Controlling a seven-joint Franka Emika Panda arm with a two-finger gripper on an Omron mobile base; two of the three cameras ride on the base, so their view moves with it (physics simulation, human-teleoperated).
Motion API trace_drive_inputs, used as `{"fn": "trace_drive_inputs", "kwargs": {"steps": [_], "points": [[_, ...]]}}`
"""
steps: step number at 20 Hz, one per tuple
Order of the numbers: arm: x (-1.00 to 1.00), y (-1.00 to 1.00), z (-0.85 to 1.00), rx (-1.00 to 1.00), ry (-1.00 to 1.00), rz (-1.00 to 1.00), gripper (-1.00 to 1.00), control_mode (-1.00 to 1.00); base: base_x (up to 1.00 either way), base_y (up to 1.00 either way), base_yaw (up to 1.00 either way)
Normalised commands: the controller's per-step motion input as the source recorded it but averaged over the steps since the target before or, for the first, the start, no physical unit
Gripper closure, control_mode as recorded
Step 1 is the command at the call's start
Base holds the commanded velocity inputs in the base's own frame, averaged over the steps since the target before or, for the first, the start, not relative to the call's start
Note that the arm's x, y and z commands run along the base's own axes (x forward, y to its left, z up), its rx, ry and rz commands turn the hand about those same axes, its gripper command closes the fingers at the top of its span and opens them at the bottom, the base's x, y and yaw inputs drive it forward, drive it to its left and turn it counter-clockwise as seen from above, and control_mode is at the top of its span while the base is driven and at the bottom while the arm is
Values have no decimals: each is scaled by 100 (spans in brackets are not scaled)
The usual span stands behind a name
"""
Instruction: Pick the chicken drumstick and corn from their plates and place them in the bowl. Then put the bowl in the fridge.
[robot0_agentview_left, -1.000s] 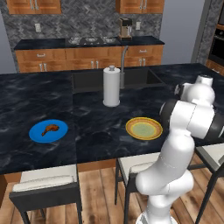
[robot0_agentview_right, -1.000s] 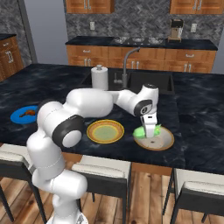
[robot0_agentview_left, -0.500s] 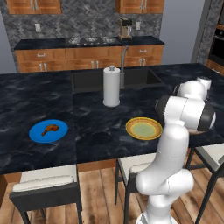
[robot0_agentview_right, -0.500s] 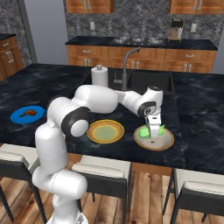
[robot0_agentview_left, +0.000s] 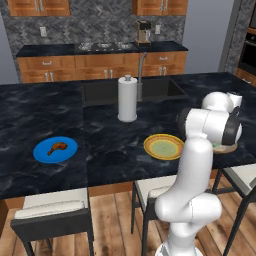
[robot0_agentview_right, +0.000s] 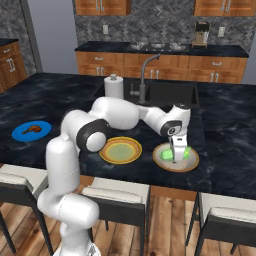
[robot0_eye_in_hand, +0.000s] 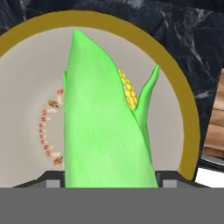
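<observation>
The gripper (robot0_agentview_right: 177, 156) points down into the bowl (robot0_agentview_right: 192, 164), which sits on the black counter (robot0_agentview_right: 60, 95) at its near edge, just right of the yellow-rimmed plate (robot0_agentview_right: 120, 150). Between the fingers stands the corn (robot0_eye_in_hand: 103, 127), bright green husk with a strip of yellow kernels showing on one side. In the hand view it runs up from between the two fingertips across the bowl's beige inside, and a small ring of reddish marks is printed on the bowl floor beside it. The fingers stand wide on either side of the corn; whether they press on it or have let it go I cannot tell, nor whether the corn's lower end rests on the bowl floor. In the left base view the arm hides most of the bowl (robot0_agentview_left: 226, 148), with the yellow-rimmed plate (robot0_agentview_left: 163, 146) to its left. The drumstick (robot0_agentview_left: 56, 147) lies on the blue plate (robot0_agentview_left: 55, 149), well apart from the bowl, toward the left end of the counter. A paper towel roll (robot0_agentview_left: 127, 99) stands upright by the sink (robot0_agentview_left: 160, 88). No writing or brand can be read anywhere.
</observation>
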Motion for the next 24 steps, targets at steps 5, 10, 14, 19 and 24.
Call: {"fn": "trace_drive_inputs", "kwargs": {"steps": [5,10,14,19,24], "points": [[7,0,-25,0,0,-3,100,-100,0,0,0],[19,-2,-16,0,0,-4,100,-100,0,0,0],[15,-6,-11,1,0,-2,100,-100,0,0,0],[5,-9,-5,2,0,-4,-100,-100,0,0,0],[-9,-12,9,2,0,-7,-100,-100,0,0,0]]}}
